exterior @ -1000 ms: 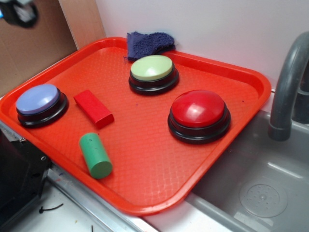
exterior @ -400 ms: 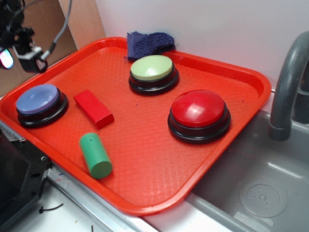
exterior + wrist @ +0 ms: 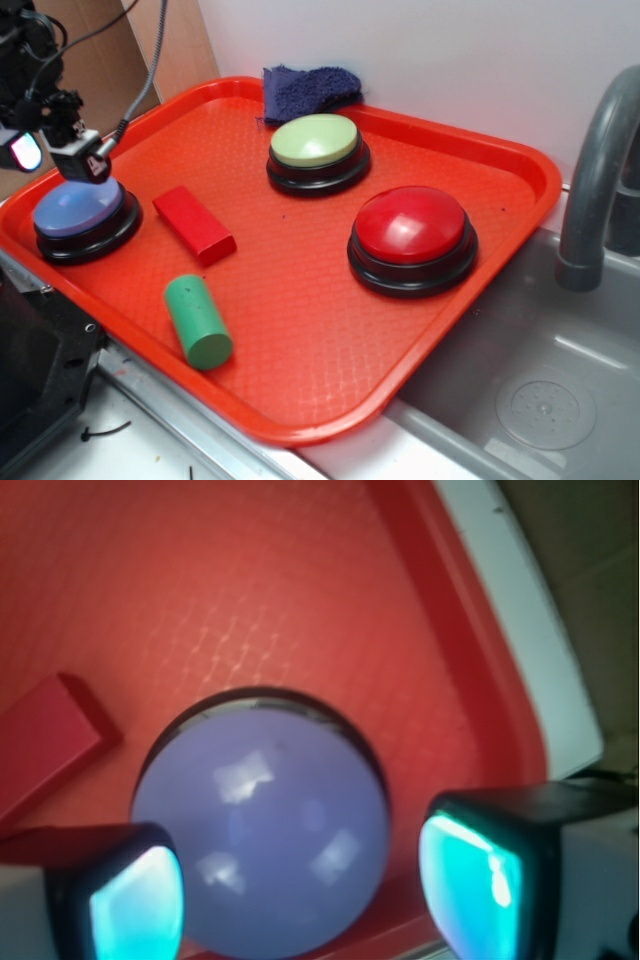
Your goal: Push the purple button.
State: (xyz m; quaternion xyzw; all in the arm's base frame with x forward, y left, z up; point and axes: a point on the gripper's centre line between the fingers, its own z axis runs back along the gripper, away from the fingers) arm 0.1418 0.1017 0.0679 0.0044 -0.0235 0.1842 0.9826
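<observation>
Button (image 3: 262, 825), purple, fills the lower middle of my wrist view, its bottom edge cut off. My gripper (image 3: 300, 880) hangs over it, fingers (image 3: 478, 875) spread apart; contact is unclear.

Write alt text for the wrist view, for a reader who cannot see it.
Looking straight down, the purple button fills the lower centre, its domed top glinting, on a red tray. The gripper is open, its two glowing teal fingertips straddling the button at the bottom edge. The end of a red block shows at left.
</observation>
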